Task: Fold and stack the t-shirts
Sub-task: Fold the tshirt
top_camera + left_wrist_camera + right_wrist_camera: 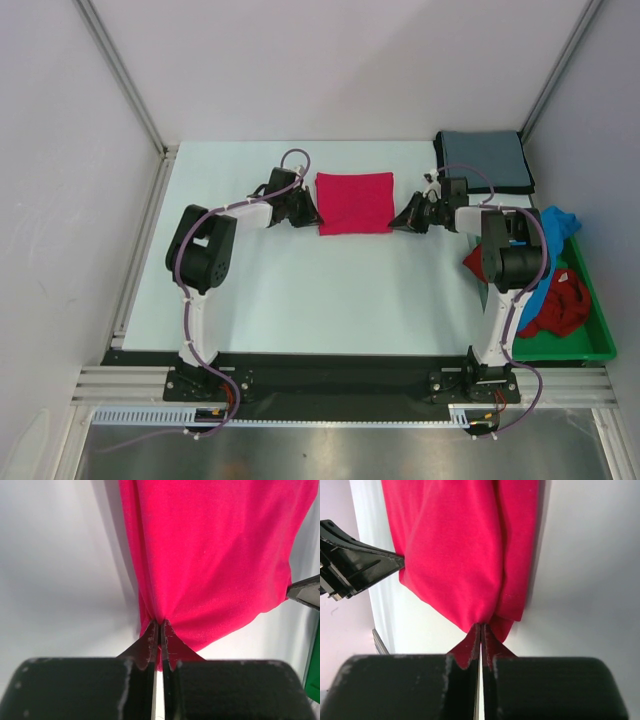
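A bright pink-red t-shirt lies folded into a square at the middle back of the table. My left gripper is at the shirt's near left corner. In the left wrist view the gripper is shut, with the pink-red t-shirt pinched between its tips. My right gripper is at the near right corner. It is shut on the same shirt's edge. A grey-blue t-shirt lies folded at the back right. A bright blue t-shirt and a darker red t-shirt lie crumpled together.
A green plastic tray at the right edge of the table holds the crumpled blue and red shirts, partly behind my right arm. Grey walls close in the table on the left, back and right.
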Tool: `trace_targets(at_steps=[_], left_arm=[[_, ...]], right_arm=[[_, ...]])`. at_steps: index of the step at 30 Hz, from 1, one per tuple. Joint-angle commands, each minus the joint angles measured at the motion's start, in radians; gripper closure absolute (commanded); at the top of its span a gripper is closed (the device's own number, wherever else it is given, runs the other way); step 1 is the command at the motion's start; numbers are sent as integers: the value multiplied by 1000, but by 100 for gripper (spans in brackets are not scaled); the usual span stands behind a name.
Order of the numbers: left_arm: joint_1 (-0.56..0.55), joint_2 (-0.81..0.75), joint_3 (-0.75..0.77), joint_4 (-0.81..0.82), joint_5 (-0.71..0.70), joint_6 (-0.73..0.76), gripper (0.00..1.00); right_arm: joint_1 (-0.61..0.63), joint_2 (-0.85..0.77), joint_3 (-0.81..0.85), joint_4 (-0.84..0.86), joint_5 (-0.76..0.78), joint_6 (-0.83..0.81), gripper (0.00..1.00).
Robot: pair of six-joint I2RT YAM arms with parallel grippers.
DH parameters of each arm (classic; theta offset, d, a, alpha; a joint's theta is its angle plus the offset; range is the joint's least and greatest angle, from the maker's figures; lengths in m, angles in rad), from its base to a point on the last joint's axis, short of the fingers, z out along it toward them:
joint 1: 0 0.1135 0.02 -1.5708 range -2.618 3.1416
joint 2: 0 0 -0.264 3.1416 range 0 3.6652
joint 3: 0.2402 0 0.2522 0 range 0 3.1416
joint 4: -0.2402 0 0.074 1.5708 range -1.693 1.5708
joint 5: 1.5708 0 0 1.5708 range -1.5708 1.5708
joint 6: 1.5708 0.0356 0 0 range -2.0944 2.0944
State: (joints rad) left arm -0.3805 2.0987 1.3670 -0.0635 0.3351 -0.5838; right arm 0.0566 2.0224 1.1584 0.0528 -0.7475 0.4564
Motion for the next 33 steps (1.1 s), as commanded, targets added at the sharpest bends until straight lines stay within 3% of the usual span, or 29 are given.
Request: trace_targets(at_steps=[1, 7, 11, 12, 13, 14, 16, 19, 22, 27, 33], left_arm=[[-6, -20, 6, -18, -28, 22, 97], [-1, -22, -19, -16, -53, 15, 100], [0, -37, -29, -16, -67, 18, 100], [0, -46, -31, -27, -73, 24, 95], [0, -71, -32, -38, -102, 30, 91], [0, -89, -35, -54, -123, 44, 83], [0, -126, -49, -74, -213, 56, 77], [0, -209, -57, -107, -306, 79, 68], [-11, -265, -62, -82, -274, 53, 66], [-61, -250, -109, 238, 4, -54, 73], [-135, -40, -96, 623, 192, -286, 79]], right_arm=[[-11, -42, -44, 47, 69, 33, 100], [0, -129, -175, 96, 167, 67, 100], [-8, -119, -151, 73, 174, 44, 100], [-12, -126, -143, 58, 178, 33, 95], [-12, -137, -137, 47, 204, 7, 83], [-11, -164, -117, 10, 223, -13, 79], [-8, -180, -82, -42, 289, -59, 70], [-6, -194, -13, -123, 321, -87, 68], [8, -188, 36, -108, 280, -75, 67], [32, -81, 129, 77, 67, 83, 68], [29, 177, 239, 493, -128, 439, 87]])
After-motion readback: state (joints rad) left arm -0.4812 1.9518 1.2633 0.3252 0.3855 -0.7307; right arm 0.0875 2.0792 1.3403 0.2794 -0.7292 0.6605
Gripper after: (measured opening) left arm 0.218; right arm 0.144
